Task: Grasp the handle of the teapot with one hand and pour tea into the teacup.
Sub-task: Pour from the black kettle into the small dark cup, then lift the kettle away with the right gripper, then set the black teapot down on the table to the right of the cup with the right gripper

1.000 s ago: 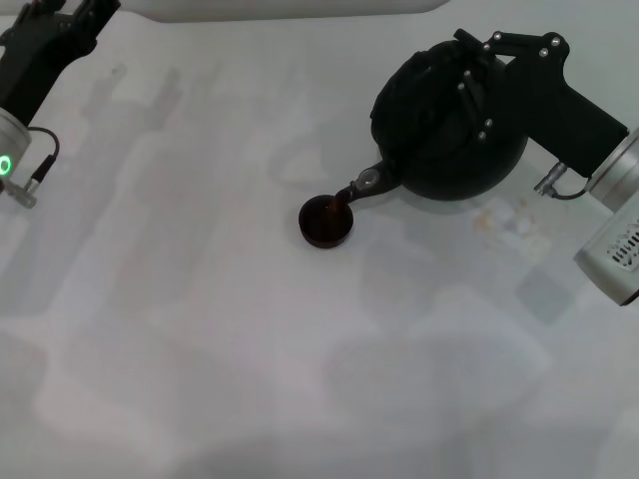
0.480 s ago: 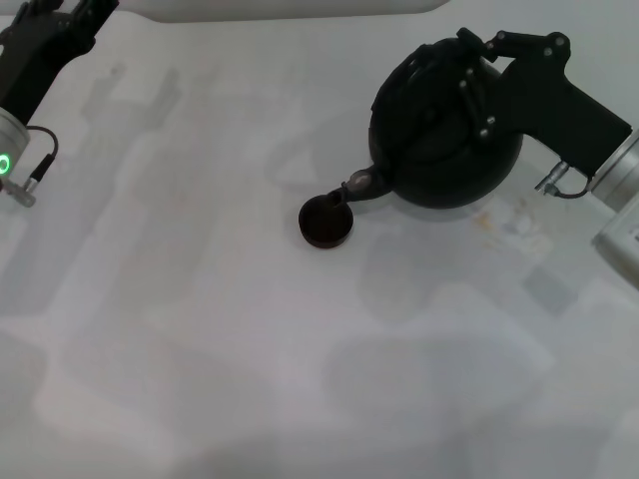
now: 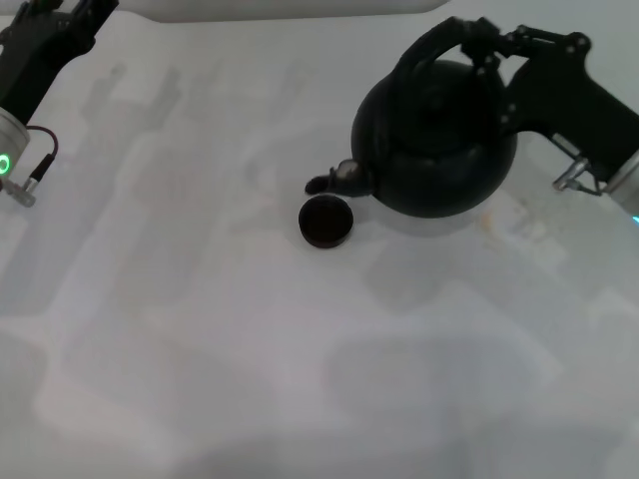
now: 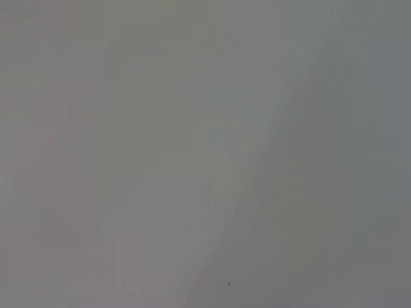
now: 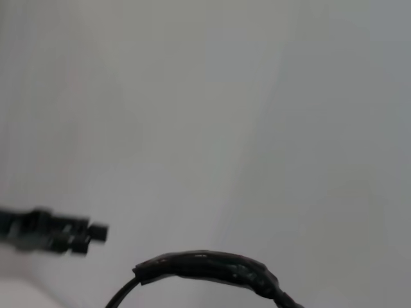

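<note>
The large round black teapot [image 3: 434, 150] is upright at the upper right of the head view, its short spout [image 3: 337, 181] pointing left just above the teacup. My right gripper [image 3: 477, 42] is shut on the arched black handle [image 3: 434, 45] at its top right. The handle's arch also shows in the right wrist view [image 5: 205, 268]. The tiny dark teacup [image 3: 325, 221] stands on the white table just below the spout tip. My left gripper [image 3: 45, 30] is parked at the far upper left corner; a distant dark gripper shows in the right wrist view [image 5: 54, 232].
The white table [image 3: 300, 359] spreads below and left of the cup. A faint smudge or stain [image 3: 514, 222] lies on the table right of the teapot. A pale raised edge [image 3: 290, 8] runs along the top.
The teapot has tilted back from pouring to upright; its spout has lifted off the cup's rim and the handle now stands up. The right arm has turned almost in place.
</note>
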